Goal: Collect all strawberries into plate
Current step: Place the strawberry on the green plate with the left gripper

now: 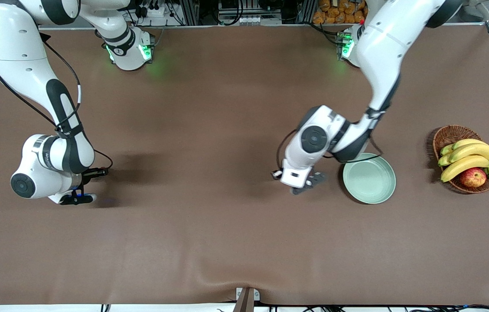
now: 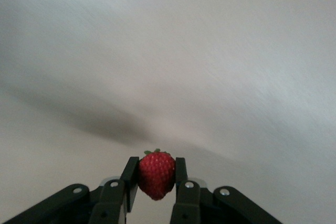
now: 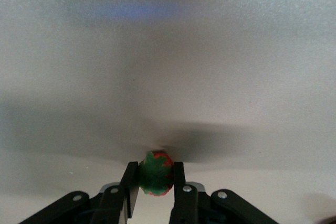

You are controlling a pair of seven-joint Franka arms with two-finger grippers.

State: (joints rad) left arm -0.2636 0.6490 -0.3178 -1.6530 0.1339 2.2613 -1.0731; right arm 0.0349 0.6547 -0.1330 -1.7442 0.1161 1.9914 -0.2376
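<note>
Though the front camera hides both berries under my wrists, each wrist camera shows one plainly. In the left wrist view a small red strawberry with a bit of green cap (image 2: 156,174) sits pinched between my two black fingers (image 2: 181,170), its dimpled side toward the lens and its tip between the pads. In the right wrist view a second small strawberry, turned so its dark green leafy cap faces the lens (image 3: 156,180), is clamped the same way between my other pair of fingers (image 3: 130,178). A third berry I cannot find in any view.

From the front, my left gripper (image 1: 308,181) is low over the brown table cover (image 1: 210,242), just beside the round, shallow, pale mint-green plate (image 1: 369,182), on the side toward the right arm's end of the table. The plate holds nothing, and neither wrist view shows it. My right gripper (image 1: 80,195) is down at the right arm's end of the table, well apart from the plate, with a blue glow at its tip that also shows as a blue smear on the cover in its wrist view.

Toward the left arm's end, near the plate, stands a brown wicker basket (image 1: 447,135) with yellow bananas (image 1: 470,157) and a red-yellow apple (image 1: 473,177); only the front camera catches it.
</note>
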